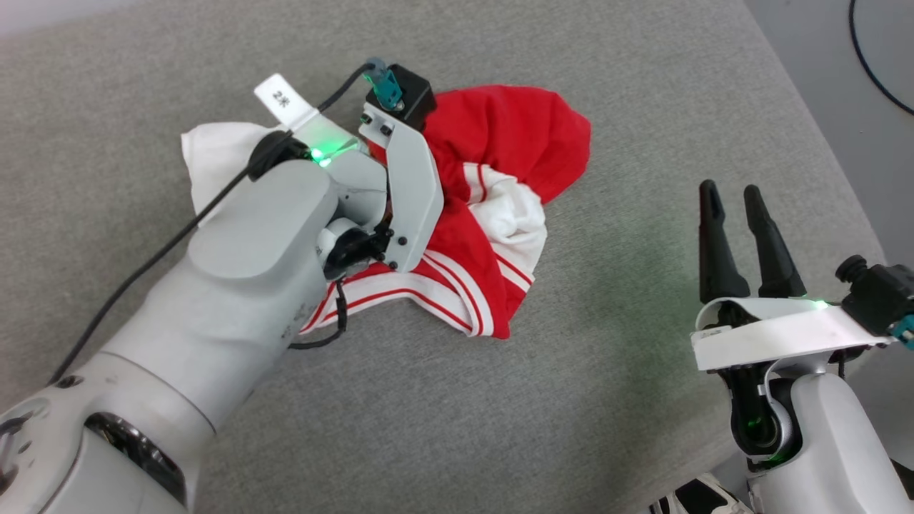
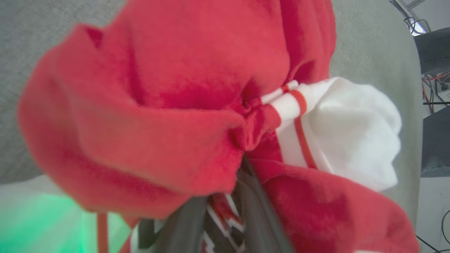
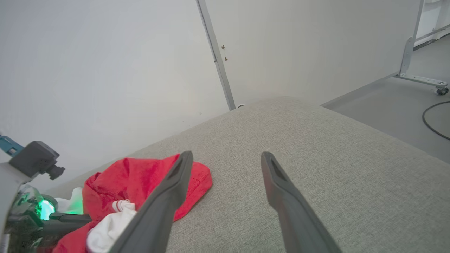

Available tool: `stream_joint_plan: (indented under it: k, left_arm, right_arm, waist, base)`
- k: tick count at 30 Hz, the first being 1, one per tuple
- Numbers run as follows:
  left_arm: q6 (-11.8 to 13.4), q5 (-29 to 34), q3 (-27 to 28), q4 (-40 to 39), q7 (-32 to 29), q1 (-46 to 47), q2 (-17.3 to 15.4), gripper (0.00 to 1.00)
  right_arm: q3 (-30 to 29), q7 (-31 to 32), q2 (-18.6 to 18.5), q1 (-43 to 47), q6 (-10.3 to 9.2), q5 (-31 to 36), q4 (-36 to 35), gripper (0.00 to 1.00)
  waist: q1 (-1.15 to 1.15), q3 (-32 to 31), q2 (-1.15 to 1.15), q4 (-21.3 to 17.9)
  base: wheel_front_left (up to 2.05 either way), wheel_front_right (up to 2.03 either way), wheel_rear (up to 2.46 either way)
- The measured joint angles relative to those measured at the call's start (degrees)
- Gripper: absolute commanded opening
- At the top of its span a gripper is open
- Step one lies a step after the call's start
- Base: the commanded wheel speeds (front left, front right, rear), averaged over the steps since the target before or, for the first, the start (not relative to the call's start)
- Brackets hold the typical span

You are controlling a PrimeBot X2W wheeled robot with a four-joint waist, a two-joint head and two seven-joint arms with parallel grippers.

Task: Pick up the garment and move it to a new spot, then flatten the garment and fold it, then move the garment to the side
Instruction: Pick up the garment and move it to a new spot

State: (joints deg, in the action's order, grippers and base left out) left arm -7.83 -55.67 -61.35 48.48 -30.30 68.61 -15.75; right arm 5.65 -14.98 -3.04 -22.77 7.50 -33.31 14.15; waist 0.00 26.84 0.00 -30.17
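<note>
The garment [image 1: 514, 128] lies crumpled on the grey surface [image 1: 500, 400], red with white sleeves and red-white striped trim. My left arm [image 1: 271, 235] reaches over it from the lower left, and its fingers are hidden under the wrist in the head view. In the left wrist view my left gripper [image 2: 226, 207] has its dark fingers [image 2: 186, 225] pushed into the bunched garment [image 2: 158, 88], with red, white and black cloth pinched between them. My right gripper [image 1: 730, 191] stands open to the right of the garment, apart from it, nothing between its fingers [image 3: 281, 189].
The grey surface ends at the right [image 1: 835, 164], with floor and a black cable [image 1: 875, 71] beyond. In the right wrist view a white wall with a metal post [image 3: 216, 56] stands behind the surface. A wheeled frame [image 3: 422, 79] stands on the floor.
</note>
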Motion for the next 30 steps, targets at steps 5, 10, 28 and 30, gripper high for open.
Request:
stream_joint_plan:
  k: [5,10,28,30]
  left_arm:
    - [0.0,-3.9,-0.8,-1.5,5.0,-0.1,0.1,1.00]
    - [0.3,-9.1,0.3,-5.0,11.0,-0.7,0.2,1.00]
    - [0.3,-14.8,2.2,-10.1,38.6,-18.6,-6.2,1.00]
    - [0.3,-15.5,2.7,-9.6,41.1,-21.4,-6.9,1.00]
  right_arm:
    - [0.3,0.0,0.1,-0.1,0.00,3.0,0.6,1.00]
    - [-0.5,0.0,0.1,-0.5,0.00,7.3,1.4,1.00]
    - [-2.7,0.6,-5.6,3.9,0.00,14.9,4.7,1.00]
    - [-3.5,1.3,-6.4,4.8,0.00,14.9,4.4,1.00]
  waist:
    - [0.00,-0.3,0.00,1.7]
    - [0.00,-1.7,0.00,4.9]
    - [0.00,-10.8,0.00,21.5]
    - [0.00,-11.8,0.00,23.4]
  base:
    - [0.00,0.00,0.00]
    - [0.00,0.00,0.00]
    - [0.00,0.00,0.00]
    - [0.00,0.00,0.00]
